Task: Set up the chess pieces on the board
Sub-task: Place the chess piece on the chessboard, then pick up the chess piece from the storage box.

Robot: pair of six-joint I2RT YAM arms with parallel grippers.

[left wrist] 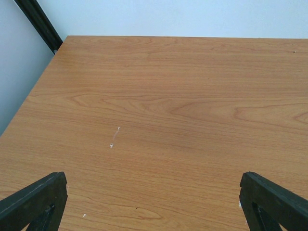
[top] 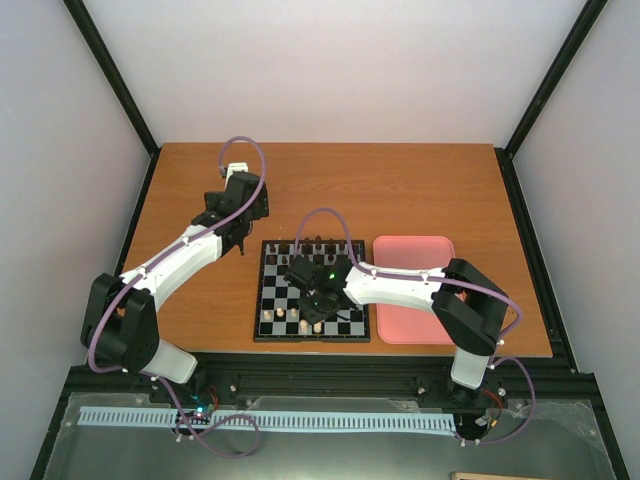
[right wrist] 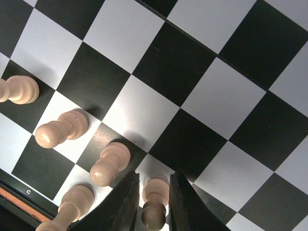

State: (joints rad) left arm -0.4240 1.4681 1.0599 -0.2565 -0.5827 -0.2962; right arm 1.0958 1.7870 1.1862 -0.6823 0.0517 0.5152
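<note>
The board (top: 275, 278), black and white checks, lies at the table's middle. My right gripper (top: 316, 312) hangs low over its near rows. In the right wrist view its fingers (right wrist: 122, 202) close on either side of a pale beige pawn (right wrist: 156, 195) that stands upright on a white square; my right gripper (right wrist: 154, 176) is not yet shut on it. Several more beige pieces (right wrist: 61, 129) stand in a row to its left, near the board's edge. My left gripper (top: 238, 243) is open and empty over bare wood left of the board; it also shows in the left wrist view (left wrist: 153, 192).
Dark pieces (top: 312, 244) line the board's far row. A pink tray (top: 413, 290) lies right of the board, partly under my right arm. Black frame posts stand at the table's far corners.
</note>
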